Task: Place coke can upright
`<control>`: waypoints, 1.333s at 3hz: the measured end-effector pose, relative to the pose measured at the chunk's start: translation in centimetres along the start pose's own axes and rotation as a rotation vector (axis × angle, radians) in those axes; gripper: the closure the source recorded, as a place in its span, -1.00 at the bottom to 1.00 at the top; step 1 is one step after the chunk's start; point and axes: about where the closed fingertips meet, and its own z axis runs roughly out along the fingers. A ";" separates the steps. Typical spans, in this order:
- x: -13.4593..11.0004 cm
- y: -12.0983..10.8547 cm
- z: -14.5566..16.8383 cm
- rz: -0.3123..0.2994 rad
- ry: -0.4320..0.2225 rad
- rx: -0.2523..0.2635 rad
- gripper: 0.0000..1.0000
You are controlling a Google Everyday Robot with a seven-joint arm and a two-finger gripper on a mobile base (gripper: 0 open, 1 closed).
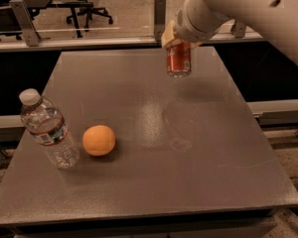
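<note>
While the tool (179, 41) is clutching the coke can (179, 61) tilted over the far counter (198, 172), set-down seems pending, calling for turning it upright and lowering before releasing.

The coke can (179, 59) is small, round and red, with a silver bottom. It is held tilted in the air, over the far side of the table (198, 182). The gripper (179, 44) comes down at a slant and holds the can's top tight.
</note>
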 end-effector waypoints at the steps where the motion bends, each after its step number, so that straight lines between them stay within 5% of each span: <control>1: 0.5 0.0 0.2 -0.060 0.077 0.075 1.00; 2: 0.8 -0.6 0.3 -0.138 0.158 0.208 1.00; 4: 0.1 -1.2 0.4 -0.303 0.228 0.346 1.00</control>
